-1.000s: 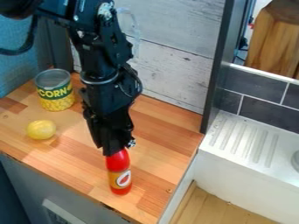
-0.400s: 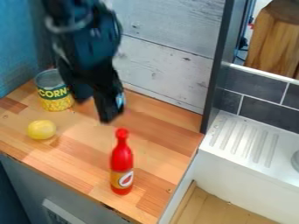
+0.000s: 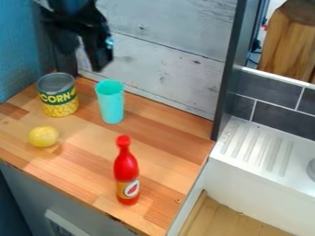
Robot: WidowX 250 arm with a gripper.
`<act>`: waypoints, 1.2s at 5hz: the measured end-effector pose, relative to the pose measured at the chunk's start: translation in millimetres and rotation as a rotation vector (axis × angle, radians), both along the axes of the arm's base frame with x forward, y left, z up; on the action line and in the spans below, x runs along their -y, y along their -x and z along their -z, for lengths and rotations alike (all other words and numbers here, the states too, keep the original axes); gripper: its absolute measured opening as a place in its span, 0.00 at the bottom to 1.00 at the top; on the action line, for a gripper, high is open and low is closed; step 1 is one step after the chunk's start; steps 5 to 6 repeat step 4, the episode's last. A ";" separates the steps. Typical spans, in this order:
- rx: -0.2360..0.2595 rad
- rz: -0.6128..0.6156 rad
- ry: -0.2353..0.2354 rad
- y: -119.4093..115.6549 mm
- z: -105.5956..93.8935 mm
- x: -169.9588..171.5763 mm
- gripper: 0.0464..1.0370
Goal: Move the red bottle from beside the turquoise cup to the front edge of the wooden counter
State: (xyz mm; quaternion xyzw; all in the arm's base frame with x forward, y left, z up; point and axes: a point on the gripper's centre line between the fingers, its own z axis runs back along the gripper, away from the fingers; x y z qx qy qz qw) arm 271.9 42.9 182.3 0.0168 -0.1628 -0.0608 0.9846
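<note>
Camera view, left to right. Yellow lemon (image 3: 43, 137): on the wooden counter (image 3: 166, 138), in front of the corn can (image 3: 58, 95), which stands upright. Black gripper (image 3: 84, 56): raised at upper left, fingers (image 3: 100, 51) spread, nothing between them. Turquoise cup (image 3: 111, 103): upright, beyond the bottle. Red bottle (image 3: 126, 171): upright near the counter's front edge, below and right of the fingers in view, well apart from them.

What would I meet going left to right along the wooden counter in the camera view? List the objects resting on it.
Yellow lemon, labelled can, turquoise cup, red bottle.
</note>
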 end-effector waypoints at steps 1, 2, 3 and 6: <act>-0.049 -0.052 -0.013 -30.7 23.8 -32.0 0.97; -0.052 0.019 -0.032 -51.8 39.4 -38.4 0.97; -0.100 0.074 -0.009 -70.0 46.6 -39.6 0.97; -0.138 0.095 -0.001 -76.2 46.0 -40.9 0.97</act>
